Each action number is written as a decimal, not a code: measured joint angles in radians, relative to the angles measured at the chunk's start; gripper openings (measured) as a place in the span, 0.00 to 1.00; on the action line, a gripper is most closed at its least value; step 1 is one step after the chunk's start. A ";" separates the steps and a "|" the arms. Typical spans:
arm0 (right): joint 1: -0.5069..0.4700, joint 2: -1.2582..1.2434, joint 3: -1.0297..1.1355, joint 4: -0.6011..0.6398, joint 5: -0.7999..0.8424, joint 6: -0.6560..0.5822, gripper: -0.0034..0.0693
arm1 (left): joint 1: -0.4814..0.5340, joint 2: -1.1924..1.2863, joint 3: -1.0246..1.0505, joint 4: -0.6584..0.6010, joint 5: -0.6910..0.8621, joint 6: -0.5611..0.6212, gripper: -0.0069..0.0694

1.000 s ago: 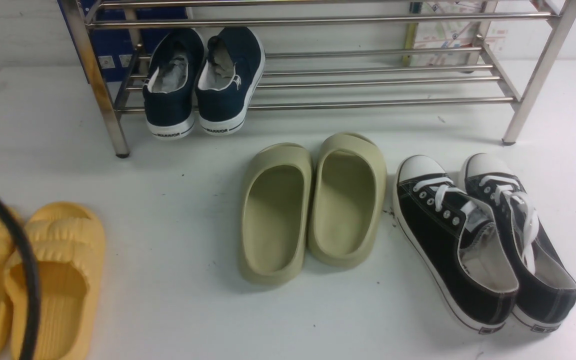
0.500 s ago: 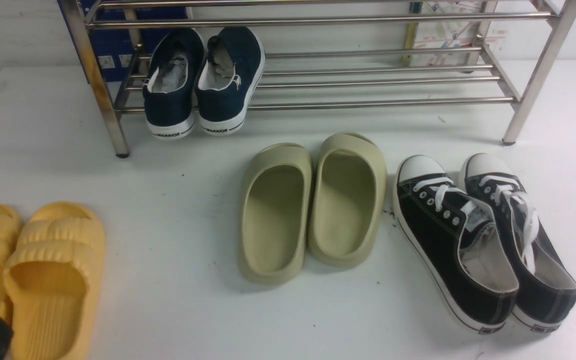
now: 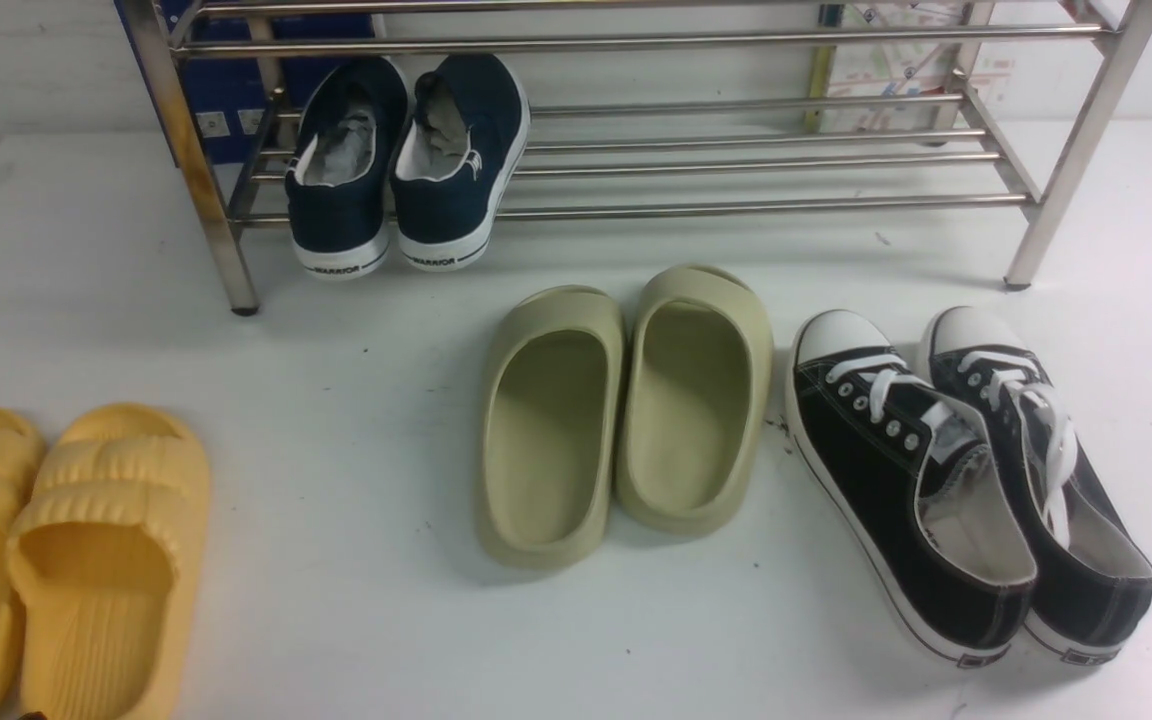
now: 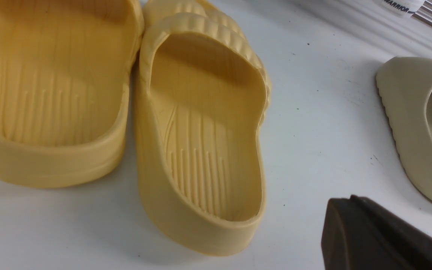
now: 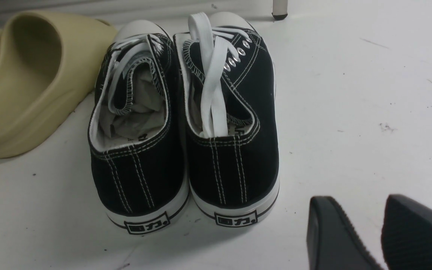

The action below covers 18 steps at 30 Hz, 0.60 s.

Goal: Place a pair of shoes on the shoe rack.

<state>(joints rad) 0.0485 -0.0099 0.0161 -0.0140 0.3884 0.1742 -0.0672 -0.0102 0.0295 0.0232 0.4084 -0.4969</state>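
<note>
The two navy-blue slip-on shoes point(image 3: 341, 175) point(image 3: 458, 160) stand side by side on the lower shelf of the steel shoe rack point(image 3: 736, 210), at its left end, heels towards me and overhanging the front bar. A white "WARRIOR" heel edge point(image 4: 403, 4) shows in the left wrist view. My left gripper point(image 4: 351, 202) hovers low over the table beside the yellow slides; its fingers show as one dark mass with nothing between them. My right gripper point(image 5: 358, 202) is open and empty, just behind and to the side of the black sneakers' heels. Neither gripper shows in the front view.
A pair of olive-beige slides point(image 3: 546, 430) lies in the middle of the white table. Black lace-up sneakers point(image 3: 896, 480) lie at the right, and yellow ribbed slides point(image 3: 96, 560) at the near left. A blue box point(image 3: 226, 90) stands behind the rack.
The left arm's cable and dark gripper tip have drawn back out of the front view at the lower left. The shoes have not moved.
</note>
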 joint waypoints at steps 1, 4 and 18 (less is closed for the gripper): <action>0.000 0.000 0.000 0.000 0.000 0.000 0.39 | 0.000 0.000 0.000 0.000 0.000 0.000 0.09; 0.000 0.000 0.000 0.000 0.000 0.000 0.39 | 0.000 0.000 0.000 0.000 0.000 0.000 0.09; 0.000 0.000 0.000 0.000 0.000 0.000 0.39 | 0.000 0.000 0.000 0.001 -0.001 0.000 0.10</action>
<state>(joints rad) 0.0485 -0.0099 0.0161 -0.0140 0.3884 0.1742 -0.0672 -0.0102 0.0298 0.0239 0.4074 -0.4969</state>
